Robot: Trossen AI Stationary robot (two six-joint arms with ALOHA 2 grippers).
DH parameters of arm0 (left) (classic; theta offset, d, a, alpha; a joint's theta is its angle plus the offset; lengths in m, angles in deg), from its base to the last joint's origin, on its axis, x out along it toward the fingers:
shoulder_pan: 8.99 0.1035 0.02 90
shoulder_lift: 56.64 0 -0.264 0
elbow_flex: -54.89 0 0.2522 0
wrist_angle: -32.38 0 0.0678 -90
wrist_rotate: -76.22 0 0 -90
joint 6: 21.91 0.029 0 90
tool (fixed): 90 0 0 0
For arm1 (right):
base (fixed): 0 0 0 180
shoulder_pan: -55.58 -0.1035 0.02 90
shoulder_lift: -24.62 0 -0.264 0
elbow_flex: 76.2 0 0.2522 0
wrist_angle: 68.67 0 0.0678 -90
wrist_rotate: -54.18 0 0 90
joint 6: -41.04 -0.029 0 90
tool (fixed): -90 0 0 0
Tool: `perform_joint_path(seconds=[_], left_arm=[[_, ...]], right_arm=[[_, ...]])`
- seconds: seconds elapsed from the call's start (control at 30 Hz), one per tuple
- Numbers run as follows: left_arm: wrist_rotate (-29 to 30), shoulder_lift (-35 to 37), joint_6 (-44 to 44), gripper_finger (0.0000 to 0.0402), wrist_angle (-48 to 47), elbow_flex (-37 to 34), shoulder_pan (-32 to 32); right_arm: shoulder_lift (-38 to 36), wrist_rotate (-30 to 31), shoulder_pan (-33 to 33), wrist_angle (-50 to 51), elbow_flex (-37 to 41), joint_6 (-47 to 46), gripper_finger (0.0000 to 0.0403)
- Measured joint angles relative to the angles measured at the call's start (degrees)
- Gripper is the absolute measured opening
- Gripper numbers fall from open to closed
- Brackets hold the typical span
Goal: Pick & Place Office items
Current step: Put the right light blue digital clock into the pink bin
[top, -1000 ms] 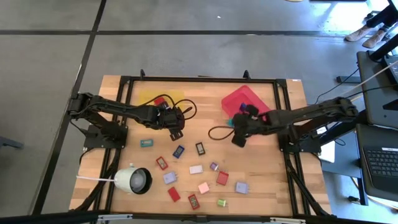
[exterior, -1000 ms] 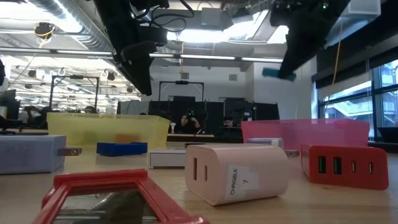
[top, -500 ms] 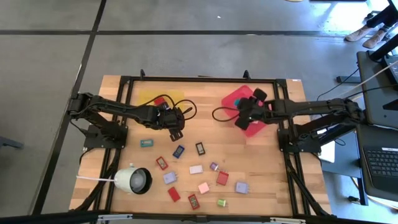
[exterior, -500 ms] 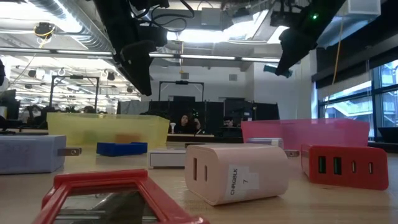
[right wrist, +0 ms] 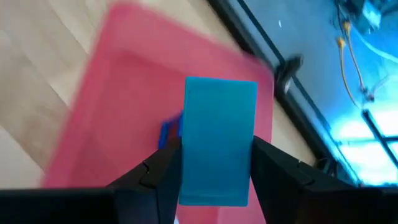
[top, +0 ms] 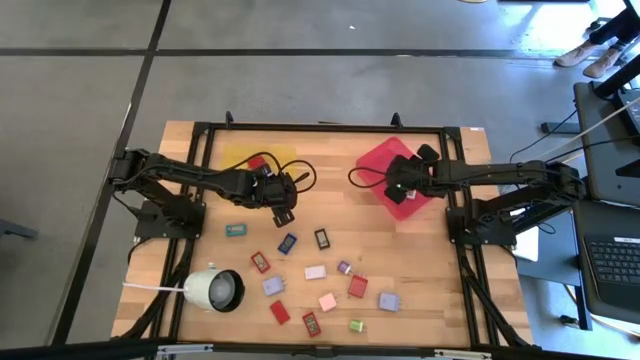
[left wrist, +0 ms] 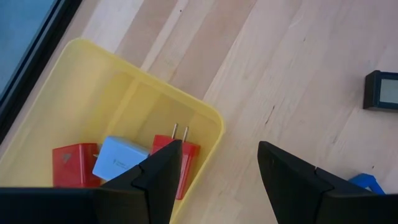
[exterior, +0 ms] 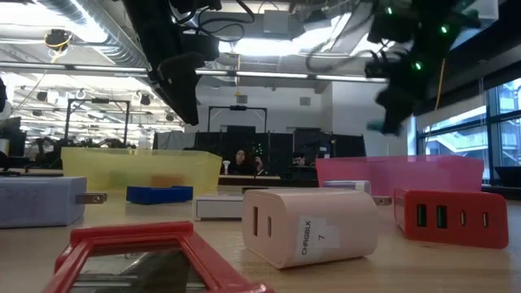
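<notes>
A pale wooden worktop (top: 430, 285) carries a white round lamp (top: 216, 289) near one corner. Beyond the lamp lie a yellow tray (top: 240, 158) and a red tray (top: 385, 160); scattered small coloured blocks (top: 316, 272) sit between lamp and trays.

The tabletop (top: 420, 260) was pale wooden planking set on a grey concrete floor (top: 300, 80) crossed by dark lines. Beyond it lay an open office: ceiling strip lights (exterior: 269, 76), exposed ducting (exterior: 81, 20), rows of dark monitors (exterior: 244, 140) (a person sat among them), and tall windows (exterior: 456, 138) along one side.
</notes>
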Motion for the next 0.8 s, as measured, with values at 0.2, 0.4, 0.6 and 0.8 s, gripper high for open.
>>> perform_joint_path(seconds=[0.2, 0.4, 0.6, 0.8], left_arm=[[0.0, 0.0, 0.0, 0.0207, 0.0, 0.0, 0.0], [0.0, 0.0, 0.0, 0.0207, 0.0, 0.0, 0.0], [0.0, 0.0, 0.0, 0.0207, 0.0, 0.0, 0.0], [0.0, 0.0, 0.0, 0.0207, 0.0, 0.0, 0.0]], right_arm=[[0.0, 0.0, 1.3, -1.4, 6.5, -5.5, 0.0168], [0.0, -2.1, 1.6, -4.9, 10.6, -7.6, 0.0168], [0.0, -4.4, 1.6, -9.4, 13.2, -8.9, 0.0168], [0.0, -4.6, 1.6, -10.9, 14.6, -10.6, 0.0168]])
